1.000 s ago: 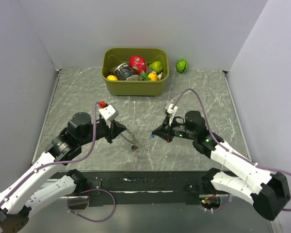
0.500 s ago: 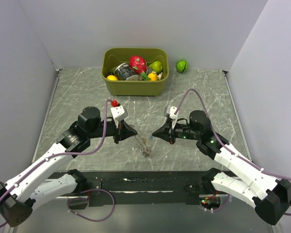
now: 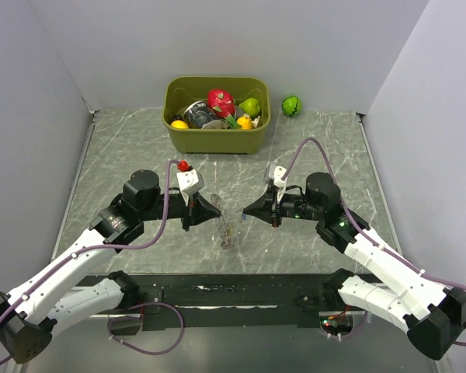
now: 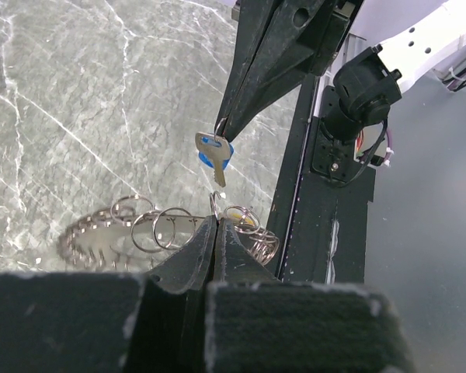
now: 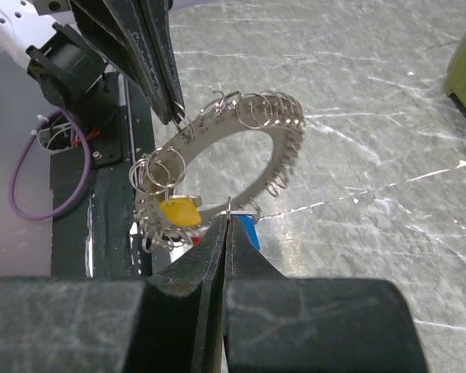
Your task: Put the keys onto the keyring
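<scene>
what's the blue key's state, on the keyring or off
Off. The blue key hangs from the right gripper, just to the right of the keyring that the left gripper pinches.

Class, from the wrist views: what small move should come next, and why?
Probably ease the right hand toward the keyring to start threading the blue key on. The key is near the ring but not yet on it, and the left hand holds the ring.
</scene>
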You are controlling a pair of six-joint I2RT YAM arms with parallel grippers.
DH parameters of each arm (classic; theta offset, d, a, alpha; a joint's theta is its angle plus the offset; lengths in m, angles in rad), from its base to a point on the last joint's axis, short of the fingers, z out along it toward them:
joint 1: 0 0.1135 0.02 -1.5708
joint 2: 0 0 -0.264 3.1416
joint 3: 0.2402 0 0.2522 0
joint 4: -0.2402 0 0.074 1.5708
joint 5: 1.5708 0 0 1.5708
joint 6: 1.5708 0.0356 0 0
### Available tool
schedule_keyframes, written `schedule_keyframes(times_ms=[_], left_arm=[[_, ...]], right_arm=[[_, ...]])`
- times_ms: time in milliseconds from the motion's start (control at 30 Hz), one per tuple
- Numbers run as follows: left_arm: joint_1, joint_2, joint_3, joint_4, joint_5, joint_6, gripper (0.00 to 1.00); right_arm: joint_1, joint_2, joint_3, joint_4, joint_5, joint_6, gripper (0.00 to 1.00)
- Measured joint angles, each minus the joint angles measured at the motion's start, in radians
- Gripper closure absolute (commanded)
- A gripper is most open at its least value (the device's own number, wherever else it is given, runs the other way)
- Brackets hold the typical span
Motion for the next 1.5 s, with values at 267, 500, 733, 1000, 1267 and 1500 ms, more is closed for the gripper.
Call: schedule_keyframes(times_ms=[267,500,733,1000,1267,1500], left_arm=[[-0.007,0.007,0.000,0.001,-0.002,0.000,0.99],[-0.036,0.022,0.000,0.000,-0.026,0.000,0.99],[-0.056,0.017,0.000,-0.001,-0.058,0.000,0.99],[-0.063,0.011,0.000,-0.002,-0.073,0.000,0.99],[-0.067,0.014,0.000,-0.003,-0.072,0.002,0.99],[-0.067,0.018,0.001,-0.014,-0.072,0.002,0.99]], right_arm=[[0.000,0.003,0.020,-0.018,-0.013,-0.009,1.00],[-0.002,0.031,0.056,-0.031,-0.041,-0.019,1.00],[-0.002,0.075,0.100,-0.050,-0.100,-0.024,1.00],[-0.002,0.093,0.121,-0.069,-0.156,-0.028,1.00],[-0.002,0.107,0.134,-0.072,-0.196,-0.028,1.00],[0.003,0.160,0.166,-0.091,-0.200,-0.042,1.00]])
